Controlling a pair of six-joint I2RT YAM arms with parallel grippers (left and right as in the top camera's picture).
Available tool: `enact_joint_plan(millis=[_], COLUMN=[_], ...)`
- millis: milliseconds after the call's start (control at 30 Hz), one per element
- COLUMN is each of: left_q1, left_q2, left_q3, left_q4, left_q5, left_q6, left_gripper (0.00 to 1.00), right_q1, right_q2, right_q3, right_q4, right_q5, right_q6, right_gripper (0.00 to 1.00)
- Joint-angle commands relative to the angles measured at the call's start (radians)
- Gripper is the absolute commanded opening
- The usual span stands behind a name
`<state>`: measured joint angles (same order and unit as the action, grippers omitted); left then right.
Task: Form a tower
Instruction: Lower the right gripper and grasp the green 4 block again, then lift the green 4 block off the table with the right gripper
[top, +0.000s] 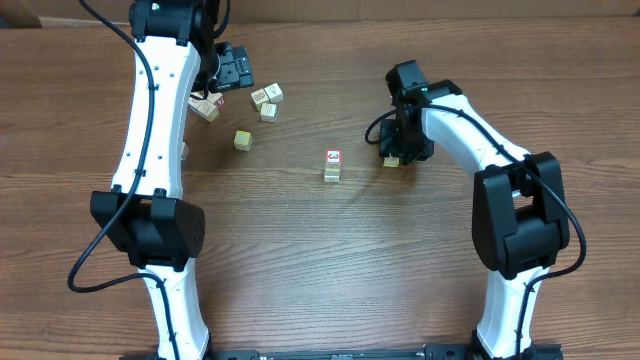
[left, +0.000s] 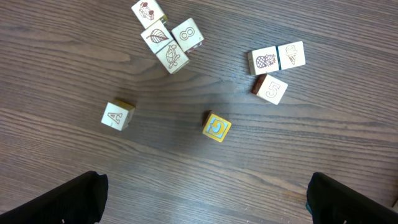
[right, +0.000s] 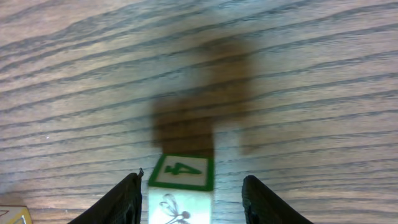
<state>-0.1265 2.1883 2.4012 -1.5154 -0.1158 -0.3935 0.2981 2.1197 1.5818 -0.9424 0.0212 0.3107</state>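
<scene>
The tower stands mid-table as a short stack of small cubes with a red-marked top face. My right gripper is lowered over a loose cube to the tower's right. In the right wrist view that cube shows a green-framed 4 and a dragonfly face. It sits between the fingers of the right gripper: the left finger is close against it, and a gap shows at the right finger. My left gripper hangs wide open and empty above the loose cubes at the back left.
Loose cubes lie below the left gripper: an A cube, a yellow cube, a cluster of four, a pair and a 5 cube. Another cube corner shows left of the right gripper.
</scene>
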Motion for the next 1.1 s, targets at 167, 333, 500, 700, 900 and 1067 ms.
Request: enact_joint_plan(millis=[167, 333, 500, 700, 900, 1067], left_q1=[-0.003, -0.003, -0.003, -0.003, -0.003, -0.003], left_q2=[-0.014, -0.014, -0.014, -0.014, -0.014, -0.014], left_q3=[0.016, 0.016, 0.016, 0.016, 0.016, 0.016], left_q4=[0.002, 0.002, 0.001, 0.002, 0.001, 0.002], left_q5=[0.005, 0.005, 0.005, 0.005, 0.005, 0.005], left_q6=[-0.014, -0.014, -0.014, -0.014, -0.014, -0.014], left_gripper=[0.99, 1.0, 1.0, 1.0, 0.99, 1.0], right_q1=[0.031, 0.031, 0.031, 0.031, 0.031, 0.031], right_q2=[0.003, 0.003, 0.003, 0.003, 0.003, 0.003], right_q3=[-0.008, -0.011, -0.011, -0.011, -0.011, -0.011], right_q4=[0.009, 0.011, 0.005, -0.006, -0.016, -0.016], right_q5=[0.056, 0.056, 0.056, 0.056, 0.056, 0.056], right_q6=[0.021, 0.031, 0.03, 0.03, 0.03, 0.03], right_gripper=[0.43, 0.43, 0.42, 0.36, 0.36, 0.36])
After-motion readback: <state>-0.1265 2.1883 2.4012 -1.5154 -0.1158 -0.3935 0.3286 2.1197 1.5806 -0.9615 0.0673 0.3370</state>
